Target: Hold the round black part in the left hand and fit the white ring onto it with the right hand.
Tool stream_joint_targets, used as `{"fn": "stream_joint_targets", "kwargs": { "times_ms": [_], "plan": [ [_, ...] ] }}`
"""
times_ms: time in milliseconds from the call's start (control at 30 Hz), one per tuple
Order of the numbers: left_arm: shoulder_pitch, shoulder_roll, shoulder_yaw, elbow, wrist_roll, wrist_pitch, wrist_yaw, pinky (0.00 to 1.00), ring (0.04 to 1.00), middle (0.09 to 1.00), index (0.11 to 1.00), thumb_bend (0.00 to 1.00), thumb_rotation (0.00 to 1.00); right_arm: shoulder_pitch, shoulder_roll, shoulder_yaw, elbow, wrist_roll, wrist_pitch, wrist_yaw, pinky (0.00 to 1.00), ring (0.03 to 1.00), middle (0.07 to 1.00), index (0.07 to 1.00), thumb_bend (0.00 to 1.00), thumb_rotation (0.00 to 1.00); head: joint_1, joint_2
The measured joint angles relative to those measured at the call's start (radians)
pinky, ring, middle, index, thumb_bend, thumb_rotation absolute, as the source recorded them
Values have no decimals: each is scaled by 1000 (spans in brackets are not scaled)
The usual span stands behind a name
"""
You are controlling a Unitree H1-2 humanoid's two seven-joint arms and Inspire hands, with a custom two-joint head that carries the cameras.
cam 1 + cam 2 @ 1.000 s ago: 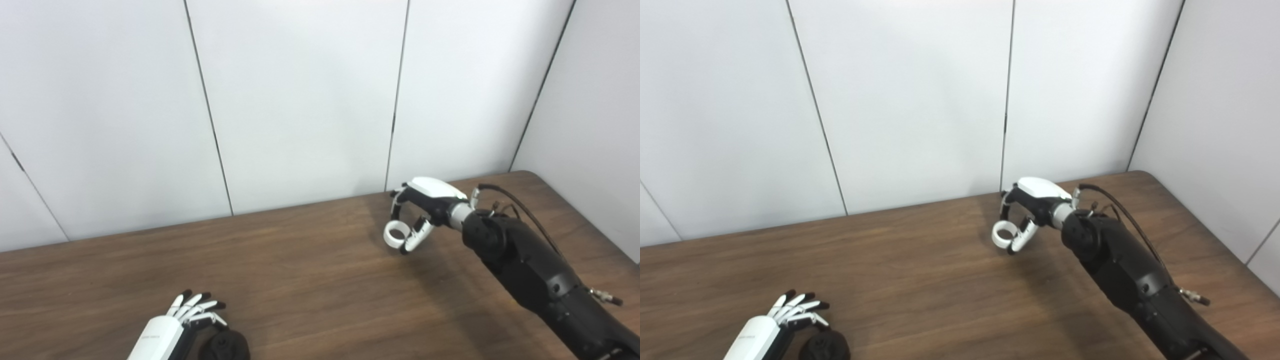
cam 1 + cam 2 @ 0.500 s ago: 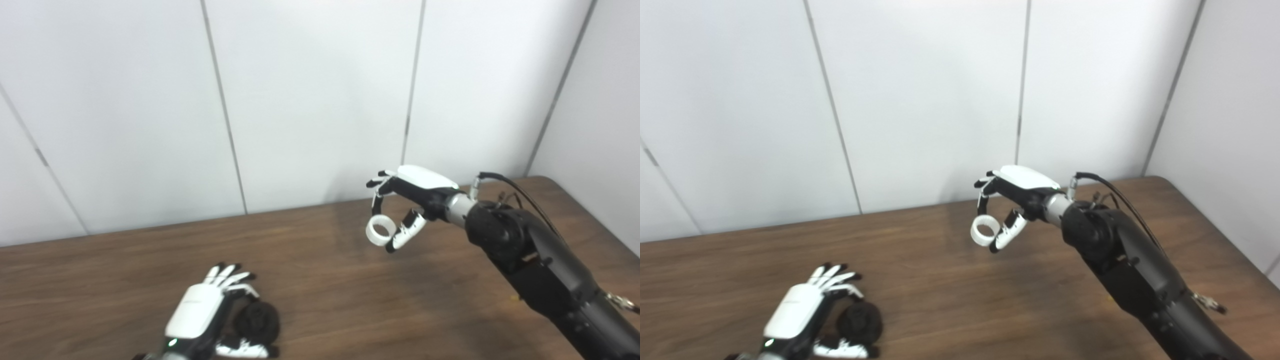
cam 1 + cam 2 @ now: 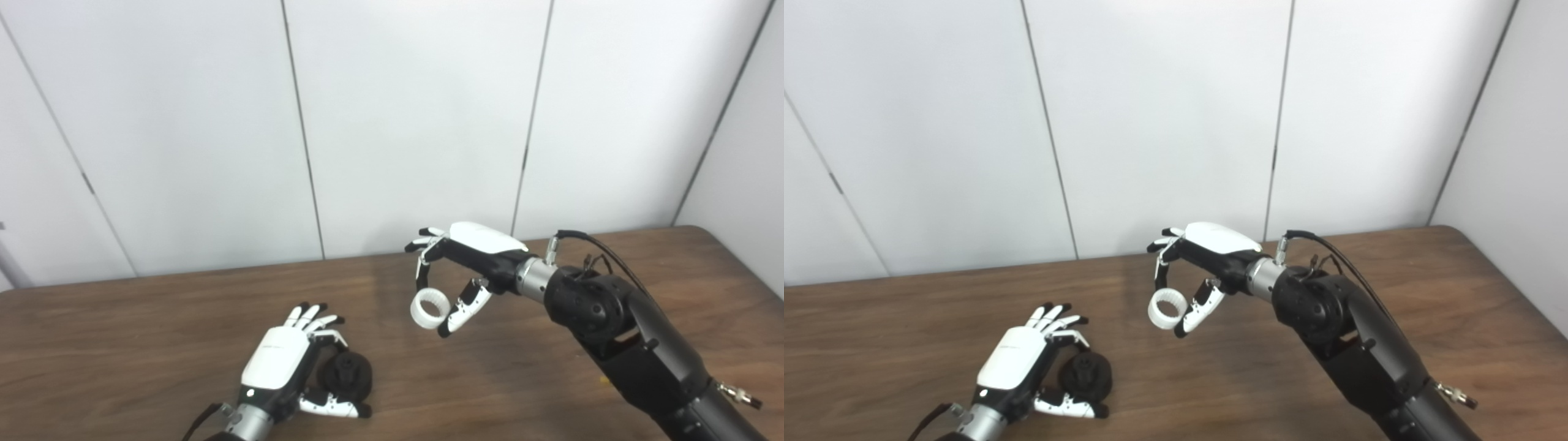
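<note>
The right hand (image 3: 468, 269) carries the white ring (image 3: 430, 308), pinched at its rim between a fingertip above and the thumb below, with the ring hanging clear of the wooden table (image 3: 153, 318). The round black part (image 3: 347, 375) sits low beside the left hand (image 3: 283, 364), between that hand's curled fingers and its thumb, which lies along the part's underside. Whether the left hand truly grips the part or only cradles it against the table is hard to tell from this angle. The ring is above and off to the inner side of the left hand, well apart from the part.

The likely trouble is alignment: the ring's opening faces the cameras rather than the part, so it probably needs turning before it meets the hub. A light pinch on a smooth rim may let the ring rotate or slip out. If the left hand's hold is loose, any push from the ring could tip the part away.
</note>
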Motion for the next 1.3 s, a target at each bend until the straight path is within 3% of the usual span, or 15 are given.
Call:
{"fn": "stream_joint_targets", "kwargs": {
  "times_ms": [500,833,1300],
  "plan": [
    [-2,-12,-28,-17,-1,4,-9,1000,958,845,479,520,48,8,70,39,67,-23,-91,-13,954,997,900,476,519,128,35,-8],
    [25,-82,-68,-70,1,15,-44,1000,961,848,479,520,48,28,83,45,84,-26,-100,-10,990,1000,907,478,519,128,60,6],
    [53,-85,-78,-116,3,35,-68,1000,963,851,479,520,47,36,95,53,86,-28,-100,-3,980,1000,909,475,519,126,54,31]
  ]
}}
